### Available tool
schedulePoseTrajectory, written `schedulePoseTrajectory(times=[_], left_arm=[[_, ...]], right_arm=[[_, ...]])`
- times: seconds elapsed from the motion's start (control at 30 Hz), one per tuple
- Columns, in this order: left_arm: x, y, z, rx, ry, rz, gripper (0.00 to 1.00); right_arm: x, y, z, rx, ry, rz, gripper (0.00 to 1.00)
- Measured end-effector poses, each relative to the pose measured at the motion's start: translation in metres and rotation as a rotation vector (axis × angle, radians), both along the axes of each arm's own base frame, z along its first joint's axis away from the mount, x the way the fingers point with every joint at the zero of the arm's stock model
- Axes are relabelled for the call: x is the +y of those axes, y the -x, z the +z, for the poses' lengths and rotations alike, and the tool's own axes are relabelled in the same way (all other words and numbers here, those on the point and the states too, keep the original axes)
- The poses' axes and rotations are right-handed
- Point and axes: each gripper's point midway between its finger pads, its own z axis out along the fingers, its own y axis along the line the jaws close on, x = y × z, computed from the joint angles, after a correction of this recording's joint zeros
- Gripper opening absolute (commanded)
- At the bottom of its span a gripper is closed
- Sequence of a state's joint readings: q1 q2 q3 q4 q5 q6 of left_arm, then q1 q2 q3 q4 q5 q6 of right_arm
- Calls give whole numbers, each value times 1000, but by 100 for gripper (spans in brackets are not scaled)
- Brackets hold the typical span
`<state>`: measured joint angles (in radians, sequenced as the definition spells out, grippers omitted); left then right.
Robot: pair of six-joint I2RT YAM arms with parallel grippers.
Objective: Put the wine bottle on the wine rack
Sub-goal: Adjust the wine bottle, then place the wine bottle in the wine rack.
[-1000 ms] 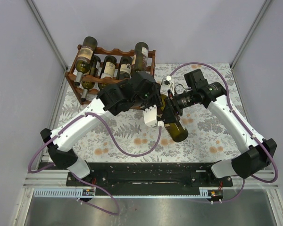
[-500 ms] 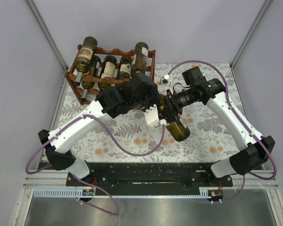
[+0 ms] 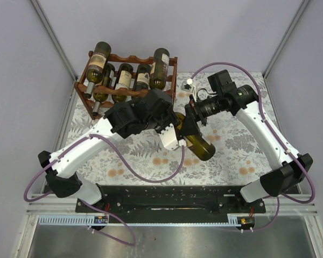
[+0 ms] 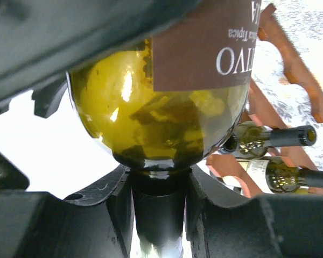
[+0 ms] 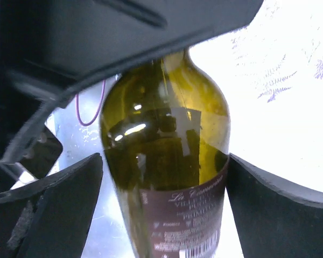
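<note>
top external: dark olive-green glass wine bottle point(image 3: 198, 147) hangs over the leaf-patterned desk point(image 3: 237, 156), just in front of the reddish-brown wooden wine rack point(image 3: 128, 57) with scalloped rails. the neck points toward the rack and the base toward the near edge. the left tool point(image 3: 177, 127) is at the neck end and the right tool point(image 3: 192, 114) is just beside it. five racked bottles point(image 3: 124, 78) already lie there. the middle scallops of the top rail look free.

left wrist: left tool point(image 4: 158, 200) is clamped shut on the dark neck just below the shoulder of the wine bottle point(image 4: 161, 102), with the black fingers point(image 4: 117, 201) pressed to both sides. rack rail point(image 4: 290, 67) and two racked bottles point(image 4: 277, 137) show beyond.

right wrist: right tool point(image 5: 166, 212) stands spread wide. its black fingers point(image 5: 59, 215) flank the wine bottle point(image 5: 167, 161) with a gap on each side, so they bear no load.

judgement: the step in hand is a one-arm carry to the rack.
- a neck-only grip leaves the heavy base free to sag or swing, so move slowly.
- draw the right tool straight back and clear before swinging.
- approach a free scallop from above and level the bottle across both rails.
- let go only once the body is seated.
- watch the neighbouring bottles for knocks.
</note>
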<state>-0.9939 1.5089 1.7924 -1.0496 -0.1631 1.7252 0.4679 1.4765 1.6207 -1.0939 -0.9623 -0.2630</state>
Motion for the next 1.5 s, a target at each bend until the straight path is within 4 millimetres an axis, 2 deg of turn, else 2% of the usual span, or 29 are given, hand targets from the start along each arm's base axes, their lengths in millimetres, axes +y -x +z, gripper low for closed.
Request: schedulePoseTrajectory(times=[0.1, 0.23, 0.33, 0.43, 0.63, 0.77, 0.83, 0.93, 1.1, 1.3, 1.5], left_arm=[[8, 5, -10, 24, -35, 5, 0], [26, 15, -43, 93, -162, 12, 0], [41, 16, -58, 122, -226, 43, 0], [50, 15, -64, 151, -235, 83, 0], [62, 13, -63, 221, -144, 181, 0], [75, 10, -57, 276, -44, 277, 0], [83, 5, -49, 319, 37, 346, 0], [95, -8, -27, 386, 218, 469, 0], [119, -32, 12, 435, 556, 671, 0], [165, -57, 29, 507, 868, 930, 0], [224, -96, 38, 503, 1225, 1203, 0]], right_arm=[[3, -8, 10, -34, -12, 0, 99], [5, -14, 25, -86, -38, -3, 100], [5, -20, 31, -123, -35, -19, 100], [3, -27, 37, -170, -21, -49, 99], [-8, -36, 60, -276, -15, -116, 99], [-19, -46, 78, -334, -16, -197, 99], [-30, -58, 87, -354, -21, -268, 99], [-44, -72, 96, -367, -29, -352, 100], [-50, -81, 105, -365, -50, -406, 100], [-49, -84, 111, -358, -77, -421, 99], [-46, -85, 114, -350, -106, -418, 99]])
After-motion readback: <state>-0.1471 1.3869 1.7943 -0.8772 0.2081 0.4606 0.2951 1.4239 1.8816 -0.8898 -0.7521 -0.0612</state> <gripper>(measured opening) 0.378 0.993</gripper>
